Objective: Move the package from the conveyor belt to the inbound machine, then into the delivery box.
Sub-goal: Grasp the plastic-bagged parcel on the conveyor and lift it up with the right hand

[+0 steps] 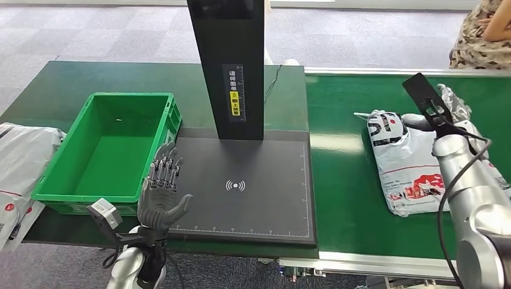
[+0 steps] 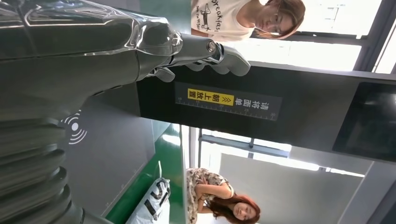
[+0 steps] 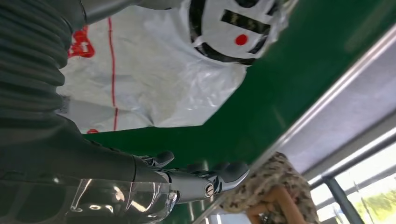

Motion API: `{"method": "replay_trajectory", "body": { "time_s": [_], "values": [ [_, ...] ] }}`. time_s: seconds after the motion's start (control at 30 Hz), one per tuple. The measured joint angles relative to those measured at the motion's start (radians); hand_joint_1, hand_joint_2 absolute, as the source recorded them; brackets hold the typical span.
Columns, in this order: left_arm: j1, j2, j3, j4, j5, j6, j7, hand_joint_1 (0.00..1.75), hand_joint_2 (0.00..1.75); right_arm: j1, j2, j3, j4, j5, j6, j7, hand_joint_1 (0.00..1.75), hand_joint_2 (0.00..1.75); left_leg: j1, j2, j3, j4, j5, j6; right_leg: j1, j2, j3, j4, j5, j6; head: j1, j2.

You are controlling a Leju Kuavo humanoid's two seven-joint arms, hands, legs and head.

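A white plastic package with red and black print lies on the green conveyor belt at the right. My right hand hovers past the package's far right end, mostly hidden behind its wrist mount. In the right wrist view that hand stretches out over the belt with nothing in it, the package beside it. The inbound machine's black pad and tower stand in the middle. The green delivery box stands left of it. My left hand is raised, fingers apart, between the box and the pad.
More white packages lie at the far left beside the box. A person sits beyond the belt's far right corner. The belt's metal rail runs along the near edge. Two people appear in the left wrist view.
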Motion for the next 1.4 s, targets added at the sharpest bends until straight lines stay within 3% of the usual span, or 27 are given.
{"method": "replay_trajectory", "body": {
  "time_s": [0.3, 0.57, 0.7, 0.73, 1.27, 1.4],
  "values": [
    [0.003, 0.008, 0.000, 0.000, 0.001, 0.011, 0.015, 0.00, 1.75, 0.078, -0.026, 0.021, 0.083, 0.074, 0.153, 0.217, 0.00, 1.75, 0.000, 0.000, 0.000, 0.000, 0.000, 0.000, 0.000, 0.000, 0.000, 0.000, 0.000, 0.000, 0.000, 0.000],
    [0.041, 0.012, 0.011, 0.000, -0.001, 0.028, 0.028, 0.00, 1.75, 0.174, -0.022, 0.030, 0.102, 0.070, 0.190, 0.219, 0.00, 1.75, 0.000, 0.000, 0.000, -0.001, 0.000, 0.000, 0.000, 0.000, 0.000, 0.000, -0.001, 0.000, 0.000, 0.000],
    [0.063, 0.014, 0.026, -0.008, -0.002, 0.030, 0.029, 0.00, 1.75, 0.219, -0.011, 0.030, 0.104, 0.061, 0.177, 0.192, 1.69, 1.75, 0.000, 0.000, 0.000, -0.001, 0.000, 0.000, 0.000, 0.000, 0.000, 0.000, -0.001, 0.000, 0.000, 0.000],
    [0.069, 0.014, 0.032, -0.011, -0.001, 0.031, 0.029, 0.00, 1.75, 0.229, -0.008, 0.029, 0.104, 0.058, 0.172, 0.186, 1.75, 1.75, 0.000, 0.000, 0.000, -0.001, 0.000, 0.000, 0.000, 0.000, 0.000, 0.000, -0.001, 0.000, 0.000, 0.000],
    [0.105, 0.015, 0.062, -0.027, -0.001, 0.025, 0.038, 0.00, 1.75, 0.300, 0.007, -0.032, 0.068, 0.011, 0.136, 0.035, 1.75, 1.75, 0.000, 0.000, 0.001, -0.001, 0.000, 0.000, 0.001, 0.000, 0.001, 0.000, -0.001, 0.000, 0.000, 0.000],
    [0.110, 0.014, 0.064, -0.039, -0.002, 0.023, 0.044, 0.00, 1.75, 0.312, 0.015, -0.060, 0.044, -0.036, 0.105, -0.044, 1.75, 1.75, 0.000, 0.000, 0.001, -0.001, 0.000, 0.000, 0.001, 0.000, 0.001, 0.001, -0.001, 0.000, 0.000, 0.000]
  ]
}}
